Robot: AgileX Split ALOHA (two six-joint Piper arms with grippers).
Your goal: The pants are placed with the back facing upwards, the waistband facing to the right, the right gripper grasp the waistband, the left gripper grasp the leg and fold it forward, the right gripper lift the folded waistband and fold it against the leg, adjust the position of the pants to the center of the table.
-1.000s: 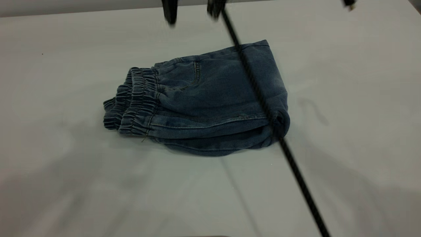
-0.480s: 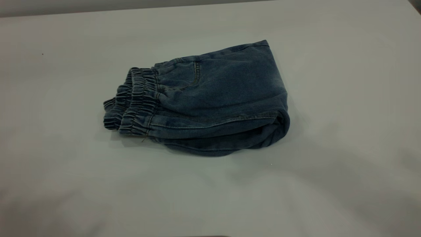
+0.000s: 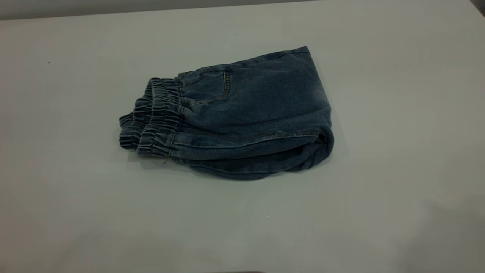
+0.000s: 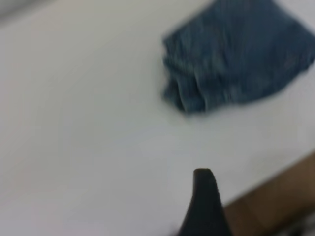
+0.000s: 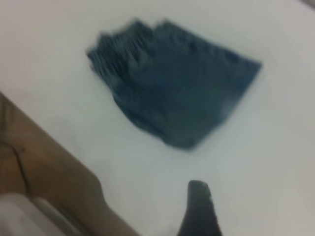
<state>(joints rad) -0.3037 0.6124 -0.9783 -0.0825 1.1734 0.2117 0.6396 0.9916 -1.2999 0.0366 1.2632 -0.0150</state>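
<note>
The pants [image 3: 242, 113] lie folded into a compact blue denim bundle near the middle of the table [image 3: 398, 182]. Their gathered elastic waistband [image 3: 155, 113] is at the bundle's left end in the exterior view, and a back pocket seam [image 3: 223, 89] faces up. The printed leg is hidden inside the fold. Neither arm appears in the exterior view. The left wrist view shows a black part of the left gripper [image 4: 204, 206] well away from the pants [image 4: 236, 54]. The right gripper [image 5: 199, 209] is likewise held away from the pants [image 5: 177, 88], touching nothing.
White tabletop surrounds the bundle on every side. In the wrist views the table's edge shows, with a brown surface [image 4: 275, 196] beyond it. The right wrist view shows that brown surface [image 5: 44, 162] too, with a pale object [image 5: 19, 216] on it.
One second ago the black gripper tips and a braided cable crossed the exterior view above the pants. They have withdrawn out of that view. The pants have not moved.
</note>
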